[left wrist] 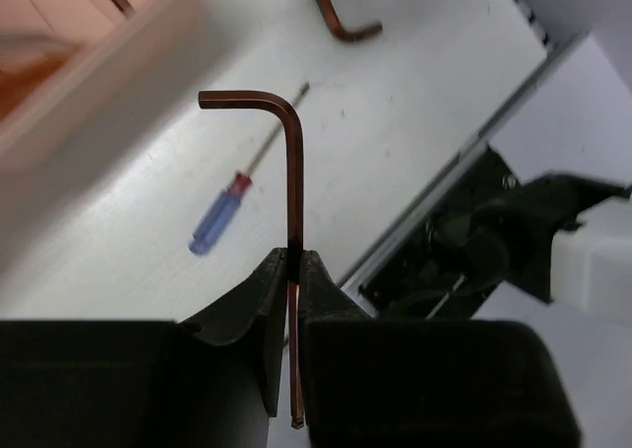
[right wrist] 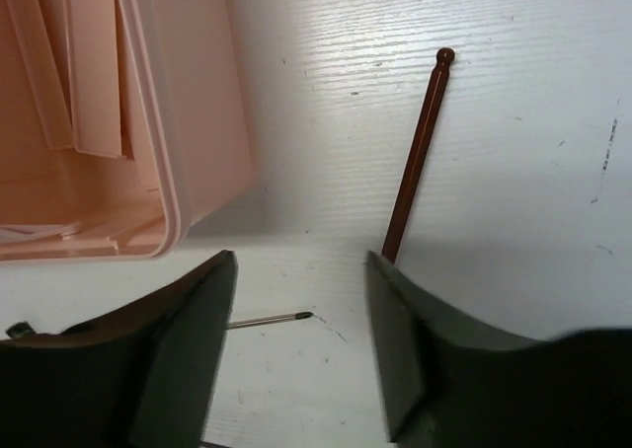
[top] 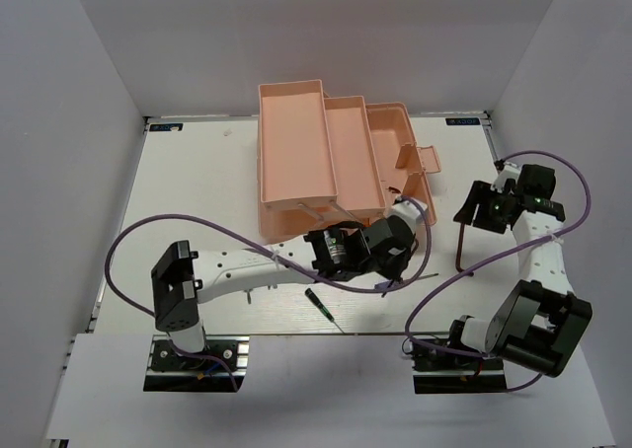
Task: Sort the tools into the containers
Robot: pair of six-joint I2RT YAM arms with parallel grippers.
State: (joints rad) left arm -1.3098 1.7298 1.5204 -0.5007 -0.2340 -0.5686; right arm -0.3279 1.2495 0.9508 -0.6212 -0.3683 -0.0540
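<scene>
Hex key (left wrist: 294, 162), dark and L-shaped, is pinched by its long shaft between the closed fingers of the left gripper (left wrist: 293, 262), with the bent end sticking out beyond the fingertips. It appears lifted off the desk (top: 197, 172), roughly mid-desk and slightly toward the right edge, just in front of the pink toolbox (top: 296, 142), which stands open by the far edge. The step in hand looks like the carry: one tool is picked and not yet sorted. The next move calls for raising the key over the toolbox wall, keeping the protruding bend clear of the rim, then releasing it over a compartment. A blue-and-red screwdriver (left wrist: 222, 216) lies on the desk beyond the held key. Near the right edge, the right gripper (right wrist: 301, 339) hovers with fingers spread apart, holding nothing; a second hex key (right wrist: 420, 142) lies on the desk just beside one finger.
</scene>
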